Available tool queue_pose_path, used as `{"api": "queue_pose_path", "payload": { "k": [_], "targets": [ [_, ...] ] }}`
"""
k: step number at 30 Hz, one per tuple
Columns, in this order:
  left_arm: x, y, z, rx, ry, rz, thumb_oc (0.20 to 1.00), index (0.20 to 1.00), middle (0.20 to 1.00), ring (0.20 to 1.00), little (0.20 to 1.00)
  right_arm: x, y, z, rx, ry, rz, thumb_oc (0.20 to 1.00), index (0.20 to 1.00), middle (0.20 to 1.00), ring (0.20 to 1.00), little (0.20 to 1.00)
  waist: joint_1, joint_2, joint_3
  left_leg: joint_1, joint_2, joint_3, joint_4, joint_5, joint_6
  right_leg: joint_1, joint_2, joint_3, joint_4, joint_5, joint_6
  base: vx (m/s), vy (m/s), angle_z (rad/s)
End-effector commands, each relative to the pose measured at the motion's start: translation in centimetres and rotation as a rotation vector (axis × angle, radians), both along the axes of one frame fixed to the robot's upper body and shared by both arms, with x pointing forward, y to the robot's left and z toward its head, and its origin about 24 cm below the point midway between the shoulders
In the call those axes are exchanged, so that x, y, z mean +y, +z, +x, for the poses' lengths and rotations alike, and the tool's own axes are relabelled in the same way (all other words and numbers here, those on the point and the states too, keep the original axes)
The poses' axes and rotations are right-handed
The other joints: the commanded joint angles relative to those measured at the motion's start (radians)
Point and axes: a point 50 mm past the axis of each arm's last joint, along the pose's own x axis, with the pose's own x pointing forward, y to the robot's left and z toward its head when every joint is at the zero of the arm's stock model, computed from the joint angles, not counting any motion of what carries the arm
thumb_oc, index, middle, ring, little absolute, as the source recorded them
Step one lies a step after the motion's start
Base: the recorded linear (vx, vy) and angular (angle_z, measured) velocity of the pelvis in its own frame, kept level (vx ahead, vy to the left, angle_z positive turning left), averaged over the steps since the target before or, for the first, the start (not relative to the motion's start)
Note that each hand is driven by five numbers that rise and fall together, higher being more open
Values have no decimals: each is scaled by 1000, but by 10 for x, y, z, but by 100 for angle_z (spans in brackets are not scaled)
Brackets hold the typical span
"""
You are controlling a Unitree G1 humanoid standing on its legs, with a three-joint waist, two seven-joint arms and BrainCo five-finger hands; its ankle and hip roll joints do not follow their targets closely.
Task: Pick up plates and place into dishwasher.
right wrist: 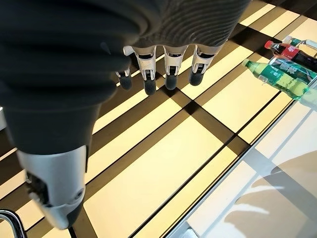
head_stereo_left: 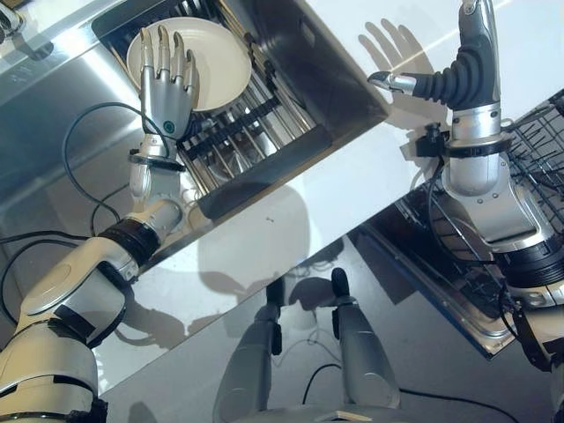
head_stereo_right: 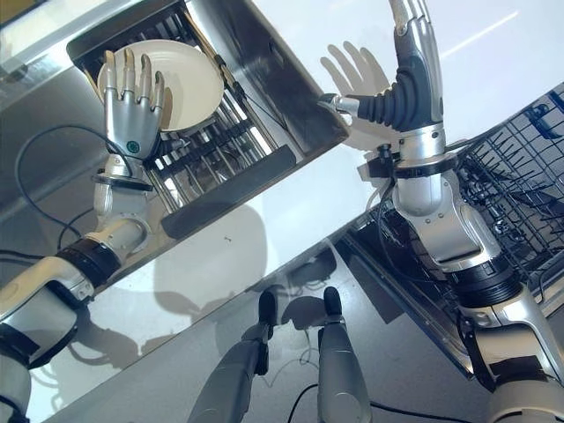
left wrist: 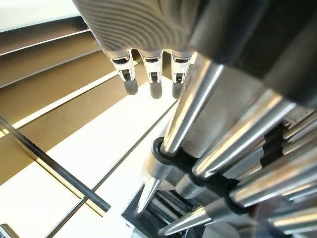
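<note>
A cream plate lies on the wire rack inside a steel sink at the upper left. My left hand is over the plate's left part with its fingers straight and spread, back of the hand toward the camera. I cannot tell whether it touches the plate. In the left wrist view the fingertips point past the rack's metal bars. My right hand is raised over the white counter, open and holding nothing. Its straight fingers show in the right wrist view.
The open dishwasher's dark wire rack sits at the right, beside my right arm. The white counter runs between sink and dishwasher. A green bottle and a dark bottle appear in the right wrist view.
</note>
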Motion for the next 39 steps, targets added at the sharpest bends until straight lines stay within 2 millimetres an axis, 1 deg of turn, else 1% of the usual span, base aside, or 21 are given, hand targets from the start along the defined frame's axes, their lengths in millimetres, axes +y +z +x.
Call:
{"api": "queue_pose_path", "payload": {
  "k": [1,2,3,7,8,9,12,14,15,17,20,27,39],
  "targets": [
    [87,-36,-3,251,693,-589,758,758,758,758,758,8,-4,3,13,28,0,1000,1000,1000,1000,1000,5,-40,125,12,33,-17,26,-35,-23,43,5,1,-97,83,13,0,0,0],
    [84,-38,-4,225,669,-587,1000,1000,1000,1000,1000,9,-4,4,11,28,5,1000,1000,1000,1000,1000,8,-41,128,16,32,-18,25,-35,-21,44,9,3,-95,83,14,0,0,0],
    [84,-37,-4,215,655,-587,1000,1000,1000,1000,1000,9,-4,4,11,26,6,1000,1000,1000,1000,1000,9,-41,129,18,32,-18,24,-36,-21,45,10,4,-96,83,15,-8,-52,0],
    [81,-24,-1,135,578,-614,1000,1000,1000,1000,1000,8,-2,6,4,32,20,1000,1000,1000,1000,1000,10,-49,137,20,30,-17,24,-36,-16,48,14,-6,-94,81,12,-8,-23,0],
    [83,-22,-1,125,568,-630,730,730,730,730,730,8,-2,5,3,35,18,1000,1000,1000,1000,1000,9,-48,136,20,30,-17,24,-35,-17,48,14,-6,-93,81,12,0,0,0],
    [84,-19,-1,104,549,-629,200,200,200,200,200,8,-1,5,4,36,15,1000,1000,1000,1000,1000,8,-47,134,22,30,-16,22,-34,-17,49,14,-7,-93,81,11,0,0,0],
    [86,-17,0,56,481,-627,200,200,200,200,200,8,-2,5,9,35,14,1000,1000,1000,1000,1000,5,-46,131,25,29,-15,22,-35,-17,52,12,-7,-93,80,11,0,0,0],
    [84,-10,2,-19,354,-602,200,200,200,200,200,7,-5,5,15,31,20,1000,1000,1000,1000,1000,4,-48,129,26,29,-16,22,-35,-16,52,12,-7,-92,79,10,0,0,0],
    [84,-11,2,-29,340,-607,200,200,200,200,200,6,-5,5,16,31,20,1000,1000,1000,1000,1000,4,-48,129,26,29,-17,23,-35,-16,52,12,-7,-92,79,10,0,0,0],
    [81,-9,3,-77,242,-598,200,200,200,200,200,5,-7,4,21,29,21,1000,1000,1000,1000,1000,3,-47,125,27,30,-17,19,-34,-17,53,10,-8,-93,79,10,0,0,0],
    [79,-8,4,-116,156,-588,200,200,200,200,200,3,-9,2,23,26,23,1000,1000,1000,1000,1000,5,-44,121,29,30,-18,11,-33,-17,54,8,-9,-97,78,11,3,-2,3],
    [78,-16,2,-116,95,-561,200,200,200,200,200,1,-14,1,29,21,25,1000,1000,1000,1000,1000,7,-39,113,35,31,-16,4,-32,-19,58,4,-10,-100,77,11,1,2,2],
    [74,-17,3,-113,-23,-559,200,200,200,200,200,-1,-18,-3,47,27,13,1000,1000,1000,1000,1000,2,-26,89,52,28,-14,-6,-34,-22,70,-5,-8,-104,73,12,0,0,0]
  ]
}}
